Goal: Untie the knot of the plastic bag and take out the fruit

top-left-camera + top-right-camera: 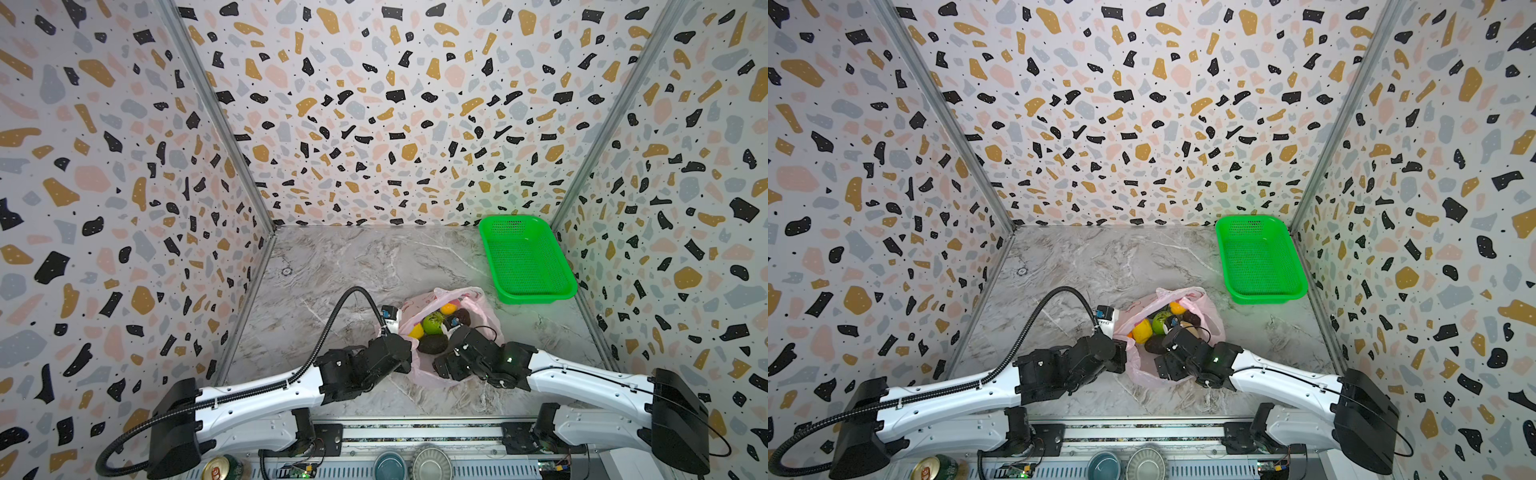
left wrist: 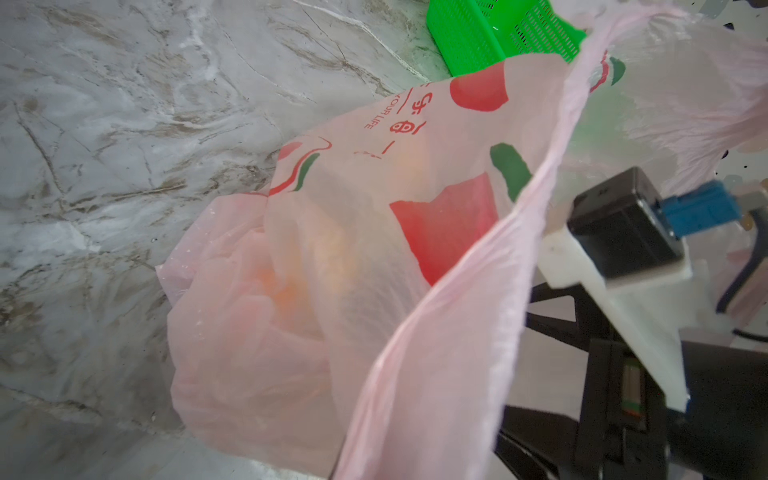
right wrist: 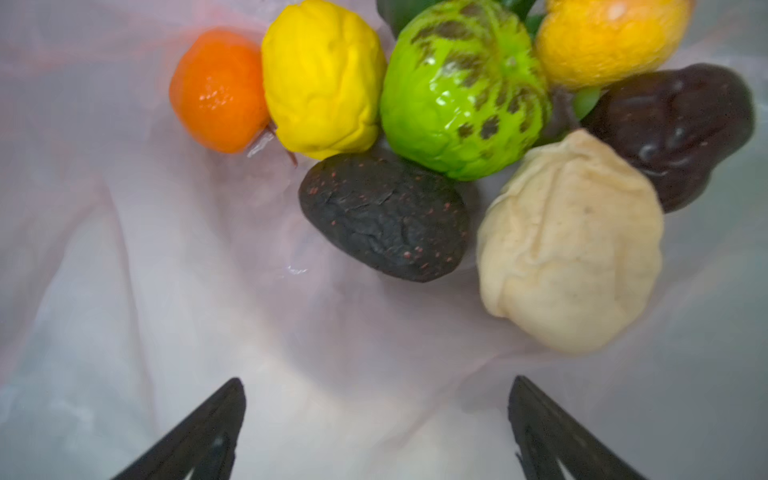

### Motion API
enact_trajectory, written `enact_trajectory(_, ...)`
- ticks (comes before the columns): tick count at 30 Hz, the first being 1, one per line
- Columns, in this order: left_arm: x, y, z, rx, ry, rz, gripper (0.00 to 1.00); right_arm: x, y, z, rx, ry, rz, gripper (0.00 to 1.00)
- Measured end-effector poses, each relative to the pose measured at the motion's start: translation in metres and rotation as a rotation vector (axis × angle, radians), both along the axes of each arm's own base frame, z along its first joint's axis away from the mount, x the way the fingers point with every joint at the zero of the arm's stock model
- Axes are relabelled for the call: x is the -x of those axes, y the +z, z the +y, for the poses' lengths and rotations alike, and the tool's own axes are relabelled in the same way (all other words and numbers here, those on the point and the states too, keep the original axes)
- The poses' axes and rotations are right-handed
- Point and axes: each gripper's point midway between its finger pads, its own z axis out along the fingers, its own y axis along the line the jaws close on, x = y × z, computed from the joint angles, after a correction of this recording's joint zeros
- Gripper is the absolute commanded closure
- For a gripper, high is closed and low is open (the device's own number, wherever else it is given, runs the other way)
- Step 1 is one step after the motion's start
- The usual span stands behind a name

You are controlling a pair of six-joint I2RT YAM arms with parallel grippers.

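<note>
The pink plastic bag (image 1: 478,309) (image 1: 1210,318) lies in the middle of the marble table with its mouth spread wide. No knot shows. Inside it lies the fruit: orange (image 3: 216,91), yellow (image 3: 324,79), yellow-green (image 3: 461,87), blackish (image 3: 382,216), pale cream (image 3: 569,249) and dark brown (image 3: 673,129) pieces. My left gripper (image 1: 409,357) (image 1: 1124,353) is shut on the bag's left rim. In the left wrist view the film (image 2: 374,249) hides its jaws. My right gripper (image 3: 378,380) (image 1: 446,359) hangs open inside the bag mouth, just short of the blackish piece, holding nothing.
A green perforated basket (image 1: 540,297) (image 1: 1266,297) (image 2: 478,37) stands at the back right against the wall, with nothing in it. Patterned walls close in three sides. A can (image 1: 222,469) and two bowls (image 1: 432,465) sit beyond the front rail.
</note>
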Motion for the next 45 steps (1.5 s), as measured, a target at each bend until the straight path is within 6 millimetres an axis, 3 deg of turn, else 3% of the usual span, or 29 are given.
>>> enact_trajectory(7,0.002,0.013,0.004,0.049,0.002,-0.020,1.00,0.026,-0.032,-0.020,0.098,0.035,0.006,0.01)
enact_trajectory(15,0.015,-0.017,0.015,-0.013,-0.020,0.020,1.00,0.031,-0.062,-0.027,0.217,0.020,0.059,0.01)
enact_trajectory(18,0.019,-0.027,0.021,-0.033,-0.022,0.031,1.00,0.029,-0.051,-0.017,0.198,0.021,0.060,0.01)
enact_trajectory(24,0.020,-0.027,0.021,-0.028,-0.023,0.030,1.00,0.017,0.006,0.034,0.029,0.021,0.054,0.01)
enact_trajectory(26,0.020,-0.026,0.020,-0.023,-0.025,0.027,1.00,0.014,0.016,0.047,-0.015,0.016,0.070,0.01)
enact_trajectory(32,0.020,-0.022,0.015,-0.002,-0.033,0.016,1.00,0.015,-0.001,0.051,0.006,-0.003,0.148,0.01)
enact_trajectory(35,0.021,-0.020,0.014,0.005,-0.038,0.013,1.00,0.008,0.000,0.051,-0.020,-0.019,0.133,0.01)
enact_trajectory(41,0.021,-0.018,0.013,0.013,-0.039,0.008,1.00,-0.022,0.003,0.054,-0.052,-0.004,0.037,0.00)
enact_trajectory(45,0.020,-0.018,0.014,0.007,-0.031,0.003,1.00,-0.042,0.000,0.056,-0.021,0.046,-0.038,0.07)
